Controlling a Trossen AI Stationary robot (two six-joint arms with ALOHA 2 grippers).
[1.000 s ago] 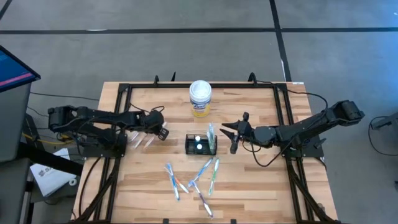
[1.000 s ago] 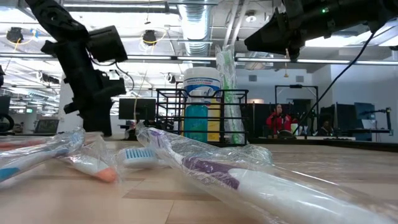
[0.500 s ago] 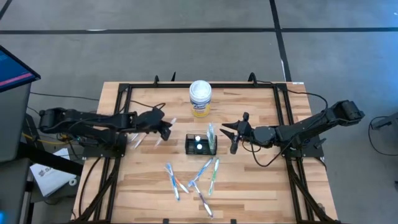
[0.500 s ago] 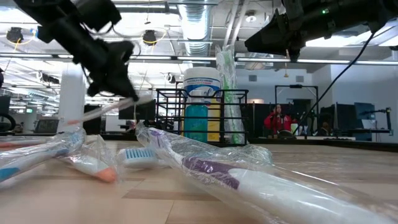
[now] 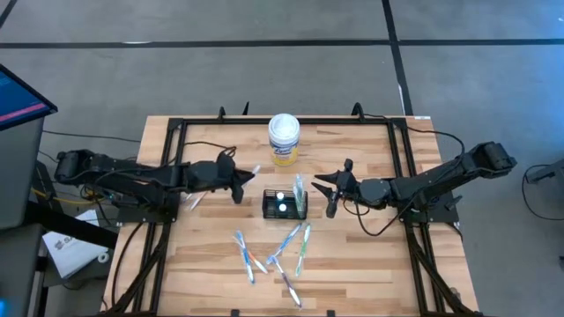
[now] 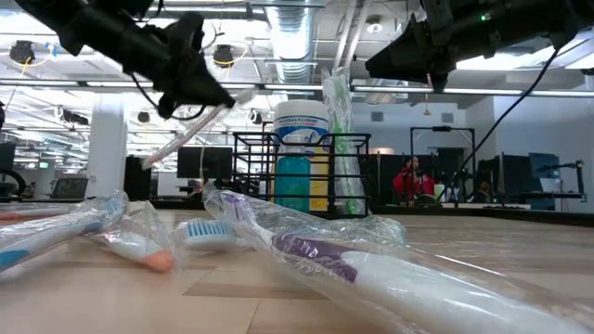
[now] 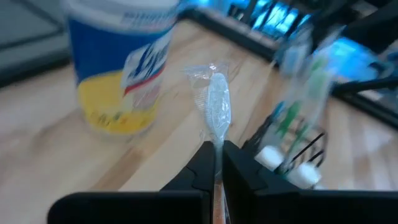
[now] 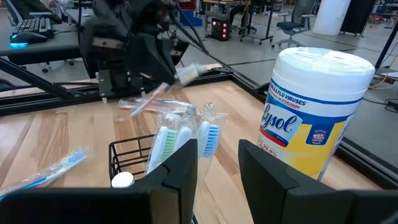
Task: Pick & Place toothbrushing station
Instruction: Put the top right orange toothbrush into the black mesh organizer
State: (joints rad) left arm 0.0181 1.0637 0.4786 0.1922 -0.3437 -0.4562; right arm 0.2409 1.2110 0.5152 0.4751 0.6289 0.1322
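Carrying a wrapped toothbrush [image 5: 249,171], clamped in the left gripper [image 5: 238,180], from table level up beside the mesh toothbrushing station [image 5: 284,203] at table centre; likely drop-in next. Waiting just right of it, right gripper [image 5: 322,190], fingers apart, empty

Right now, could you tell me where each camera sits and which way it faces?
High: overhead, straight down; both arms, holder.
Low: table height, level across; toothbrushes close, arms above.
Left wrist: past shut fingers gripping a wrapped toothbrush, toward the canister.
Right wrist: past open fingers, over holder.
All four share the canister.
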